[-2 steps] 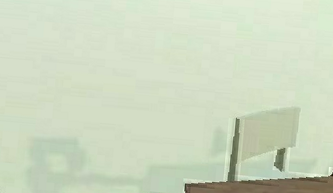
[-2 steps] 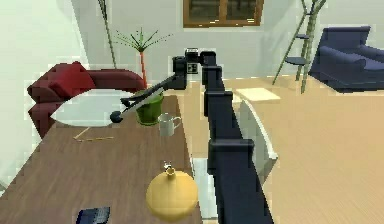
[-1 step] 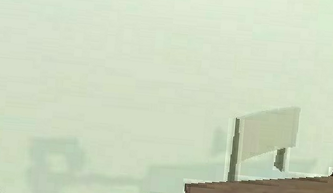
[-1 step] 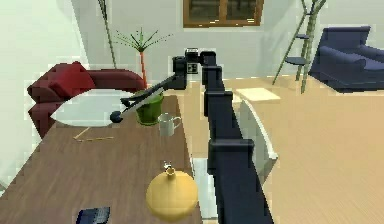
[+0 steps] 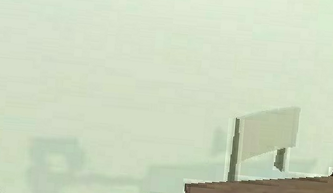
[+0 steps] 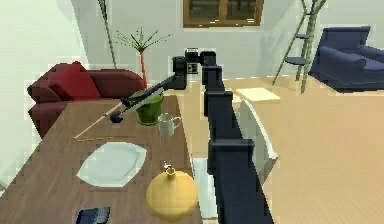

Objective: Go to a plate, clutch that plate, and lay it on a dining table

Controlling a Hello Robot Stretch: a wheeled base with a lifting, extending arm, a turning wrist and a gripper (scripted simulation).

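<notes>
Plate: laid flat on table, near the jaws (contact undetermined); jaws' state and load cannot be told.

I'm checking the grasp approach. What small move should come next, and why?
Probably draw the arm back a little: the gripper sits farther out across the table than the white plate, which lies flat nearer the robot, beside a yellow vase.
</notes>
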